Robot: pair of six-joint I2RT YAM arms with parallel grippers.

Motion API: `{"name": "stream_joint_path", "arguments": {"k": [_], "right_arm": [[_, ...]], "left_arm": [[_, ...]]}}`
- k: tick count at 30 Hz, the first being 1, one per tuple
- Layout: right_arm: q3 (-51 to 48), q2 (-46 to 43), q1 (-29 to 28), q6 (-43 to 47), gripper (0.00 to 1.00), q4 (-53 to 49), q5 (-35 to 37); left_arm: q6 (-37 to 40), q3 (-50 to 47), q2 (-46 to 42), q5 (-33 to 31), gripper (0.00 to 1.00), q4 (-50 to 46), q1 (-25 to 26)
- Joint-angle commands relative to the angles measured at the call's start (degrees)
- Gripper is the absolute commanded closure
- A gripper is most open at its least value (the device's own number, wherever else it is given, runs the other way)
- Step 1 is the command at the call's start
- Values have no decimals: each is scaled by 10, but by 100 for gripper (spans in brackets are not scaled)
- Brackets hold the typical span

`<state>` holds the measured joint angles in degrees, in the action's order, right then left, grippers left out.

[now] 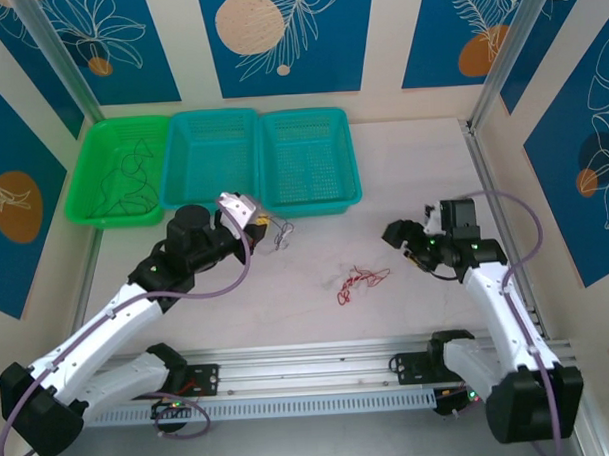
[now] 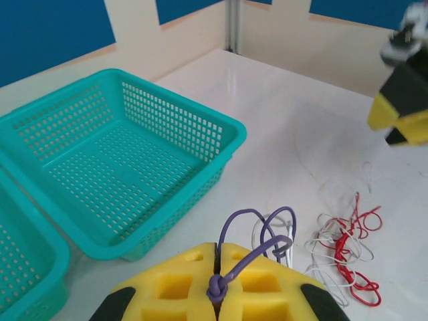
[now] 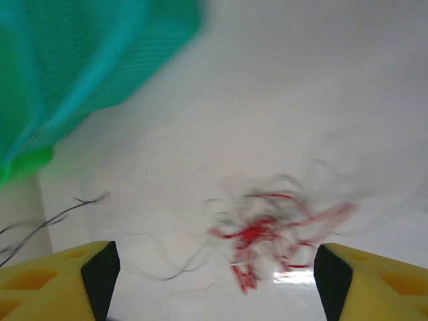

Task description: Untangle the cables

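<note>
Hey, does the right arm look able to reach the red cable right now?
Probably yes: the red cable lies on open table just ahead of the right tool, whose fingers are spread wide; nothing stands between. The white cable is tangled with it, though.

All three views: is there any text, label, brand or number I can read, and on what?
None can be read.
The baskets are plain mesh with no label.
The wall panels carry leaf and circle prints, no lettering.
The arms show no legible marking.
The right wrist view is blurred.
</note>
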<state>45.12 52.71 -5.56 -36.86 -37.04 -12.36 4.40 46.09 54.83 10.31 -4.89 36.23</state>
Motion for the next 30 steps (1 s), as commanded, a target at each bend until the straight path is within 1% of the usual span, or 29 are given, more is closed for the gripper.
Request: {"name": "stream_joint_path", "arguments": {"k": [1, 3, 5, 8, 10, 12, 15, 17, 20, 24, 26, 27, 30], "right_arm": [[66, -6, -93, 114, 23, 34, -17], [74, 17, -161, 123, 24, 71, -26], [66, 47, -231, 115, 26, 135, -22], [46, 96, -328, 110, 26, 237, 21], [39, 128, -371, 129, 26, 291, 37], [33, 154, -395, 141, 25, 334, 42], [8, 187, -406, 147, 28, 398, 57], [1, 204, -406, 151, 33, 415, 74], [1, 216, -405, 152, 47, 421, 89], [11, 235, -402, 150, 70, 415, 56], [18, 243, -401, 142, 88, 400, 56], [18, 243, -399, 132, 99, 394, 61], [2, 231, -379, 87, 100, 375, 106]], "left_arm": [[6, -7, 2, 35, 100, 26, -2], [3, -7, 3, 38, 100, 31, -2], [1, -6, 4, 36, 100, 31, -1], [2, -6, 0, 32, 100, 23, -2], [3, -7, -4, 31, 100, 18, -1], [3, -7, -8, 30, 100, 15, -1], [4, -8, -12, 31, 100, 14, -1], [3, -9, -14, 28, 100, 14, -2], [3, -10, -17, 21, 100, 13, -2], [2, -12, -20, 0, 100, 13, -1], [0, -12, -23, -17, 100, 12, -1], [-1, -12, -25, -28, 100, 11, -2], [-4, -10, -41, -79, 100, 2, -2]]}}
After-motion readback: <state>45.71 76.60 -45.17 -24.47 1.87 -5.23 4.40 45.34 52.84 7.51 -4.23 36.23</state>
